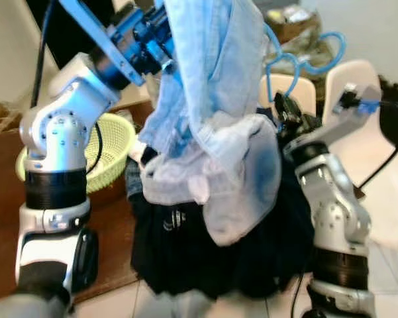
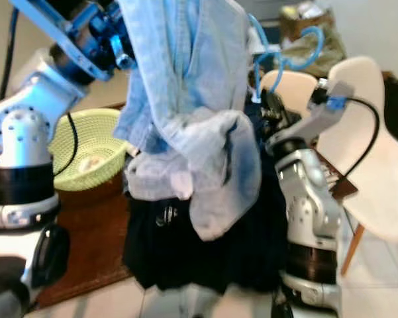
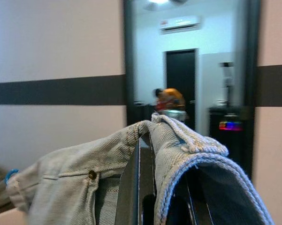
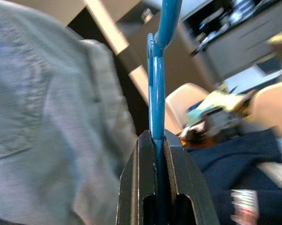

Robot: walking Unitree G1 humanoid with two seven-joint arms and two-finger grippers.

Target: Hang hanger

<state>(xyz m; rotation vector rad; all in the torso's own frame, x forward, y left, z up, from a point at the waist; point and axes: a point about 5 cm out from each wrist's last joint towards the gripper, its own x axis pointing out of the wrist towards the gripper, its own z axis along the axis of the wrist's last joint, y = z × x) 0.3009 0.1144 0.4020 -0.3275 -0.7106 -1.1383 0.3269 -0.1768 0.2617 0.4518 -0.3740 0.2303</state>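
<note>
Hanger [image 4: 156, 93] clamped between raised right gripper [image 4: 158, 140] fingers; raised left gripper [image 3: 148, 154] fingers pinch denim shirt [image 1: 208, 99].

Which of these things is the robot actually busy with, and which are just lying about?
Part of the job:
- blue hanger, pinched in the right gripper
- pale denim shirt, collar held by the left gripper

Just lying about:
- green basket
- dark clothes heaped below the shirt
- white chairs
- wooden table

One denim shirt [image 1: 208, 99], one blue hanger [image 1: 288, 63], two white chairs [image 1: 367, 132], one green basket [image 1: 116, 142].
</note>
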